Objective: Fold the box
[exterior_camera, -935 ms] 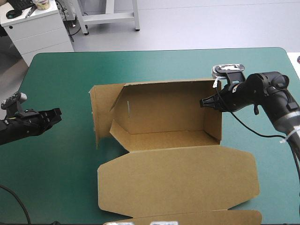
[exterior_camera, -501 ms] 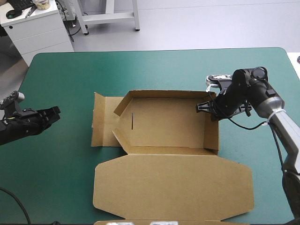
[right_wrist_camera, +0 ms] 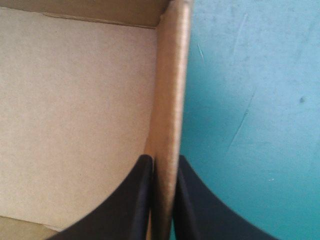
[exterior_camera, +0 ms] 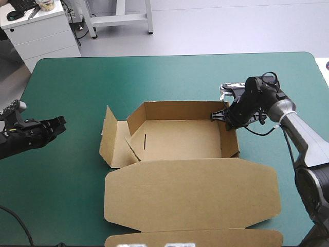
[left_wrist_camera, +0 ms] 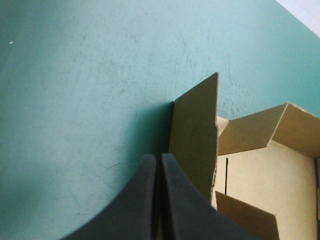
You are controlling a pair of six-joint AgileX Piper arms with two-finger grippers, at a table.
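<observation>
box (exterior_camera: 180, 140): centre frame, walls up, lid flat.
right gripper (exterior_camera: 220, 116): jaws opening around its right wall.
left gripper (exterior_camera: 61, 123): left edge of frame, jaws together.

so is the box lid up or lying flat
Flat. The lid lies spread on the table, on the near side of the open box.

You have the brown box (exterior_camera: 180, 140) at the centre of the frame on the teal-green surface (exterior_camera: 67, 195), standing as an open tray. The far and right walls are upright. The left end flap (exterior_camera: 109, 138) leans outward, half raised. A narrow slot (exterior_camera: 145, 140) shows inside near the left end. The lid (exterior_camera: 193, 193) lies flat toward the bottom of the frame.
</observation>
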